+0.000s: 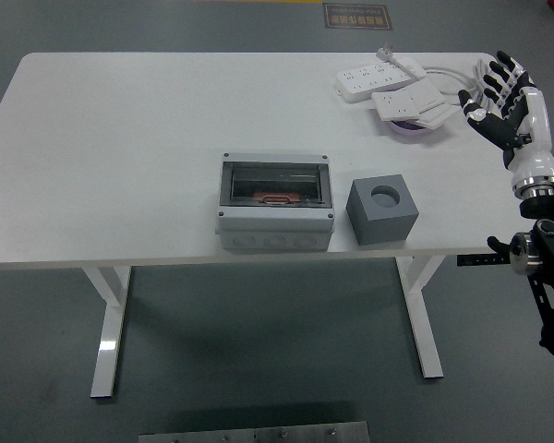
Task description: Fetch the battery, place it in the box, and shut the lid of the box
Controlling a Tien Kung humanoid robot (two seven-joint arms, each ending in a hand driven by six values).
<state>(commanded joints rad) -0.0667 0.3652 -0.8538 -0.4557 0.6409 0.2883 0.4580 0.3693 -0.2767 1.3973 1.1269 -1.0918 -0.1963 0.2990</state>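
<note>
A grey box [275, 202] with a clear lid lying shut stands near the table's front edge. Something orange shows inside it through the lid. A grey cube [381, 209] with a round hole in its top stands to its right. No battery can be made out for certain. My right hand [500, 90] is raised at the table's right edge, fingers spread and empty, far right of the cube and near the power strips. My left arm is out of view.
White power strips [388, 81] with cables lie at the back right on a purple dish [408, 129]. The white table [120, 148] ends close in front of the box and the cube.
</note>
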